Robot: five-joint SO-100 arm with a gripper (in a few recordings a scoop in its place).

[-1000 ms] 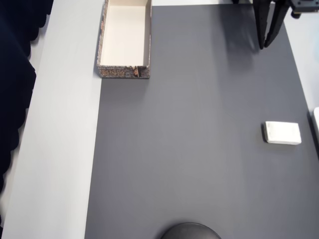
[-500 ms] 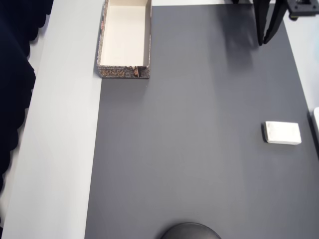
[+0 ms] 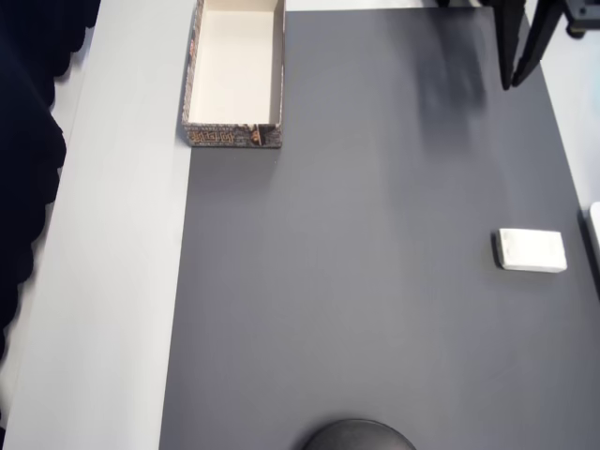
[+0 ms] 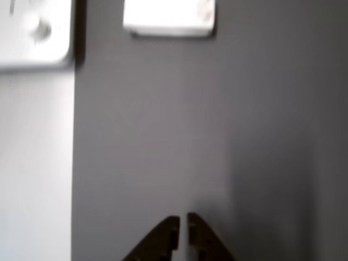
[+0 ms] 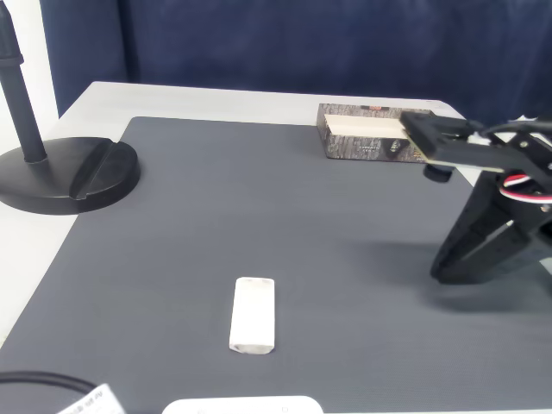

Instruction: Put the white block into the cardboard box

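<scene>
The gripper [image 3: 523, 52] has drifted rightward and slightly up along the top edge of the dark mat [image 3: 375, 281] over the last second in the overhead view, and its soft shadow has stretched down the mat. Its two black fingers are nearly together, with just a thin gap between the tips in the wrist view [image 4: 183, 231], and they carry nothing. This reads as the start of the approach — the arm is lining itself up with the block, not yet descending.

The white block [image 3: 532, 250] has not moved. It lies flat on the mat near the mat's right edge in the overhead view, well apart from the gripper and far from the cardboard box [image 3: 234, 75], which sits at the mat's top-left corner, barely overlapping the pale table [image 3: 112, 281]. The block's long axis runs left–right in the overhead view, so across the line of the fingers' reach; in the wrist view the block [image 4: 168, 19] lies broadside ahead of the fingertips. The box's long axis runs the other way, top to bottom.

Judging from this, the fingers must spread before they can straddle the block's short width.
</scene>
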